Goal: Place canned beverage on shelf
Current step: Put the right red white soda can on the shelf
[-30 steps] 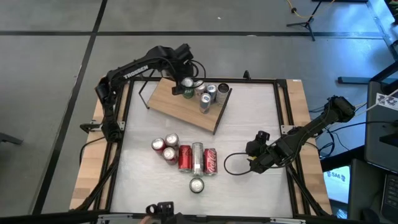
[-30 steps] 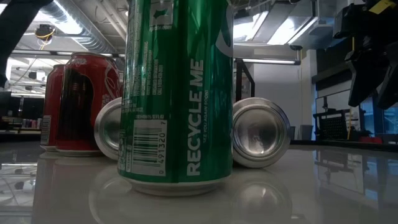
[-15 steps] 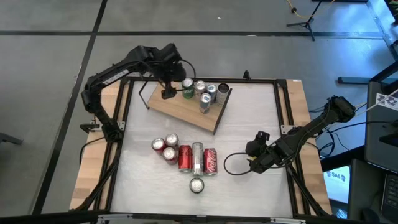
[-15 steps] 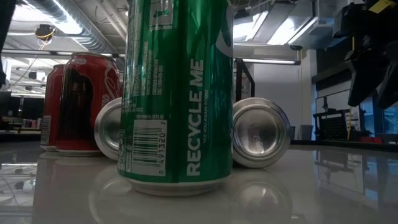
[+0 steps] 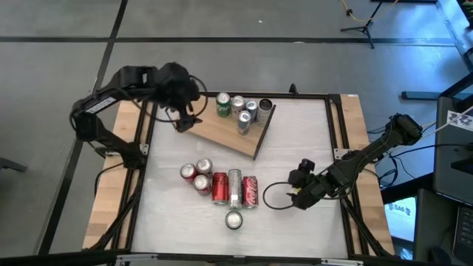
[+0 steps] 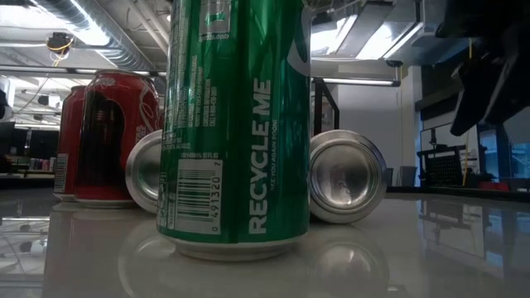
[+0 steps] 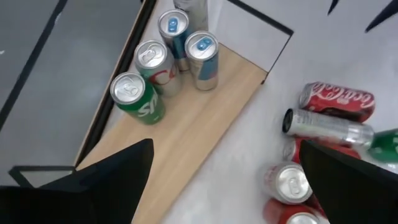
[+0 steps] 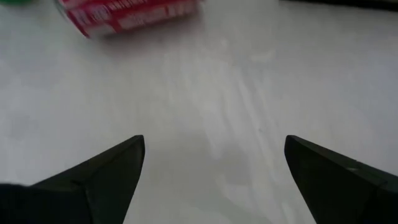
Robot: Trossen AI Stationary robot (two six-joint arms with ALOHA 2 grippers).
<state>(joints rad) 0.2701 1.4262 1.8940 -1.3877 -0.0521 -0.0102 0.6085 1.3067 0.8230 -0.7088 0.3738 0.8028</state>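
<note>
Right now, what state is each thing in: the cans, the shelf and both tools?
Shelf: flat on the table, angled, holding cans at its far end.
Green can on the shelf: upright.
Other shelf cans: upright, clustered.
Three cans in a row: lying on their sides on the table.
Green can nearest the front edge: upright.
Left tool: open, empty, at the shelf's left corner.
Right tool: open, empty, low over the table.

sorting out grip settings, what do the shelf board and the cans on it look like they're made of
The shelf looks like light-brown wood or wood laminate with a matte face, judging by its even tan surface and dark edge. The cans on it look like thin aluminium: bright silvery tops with pull tabs, glossy printed sides. Neither claw holds one.
</note>
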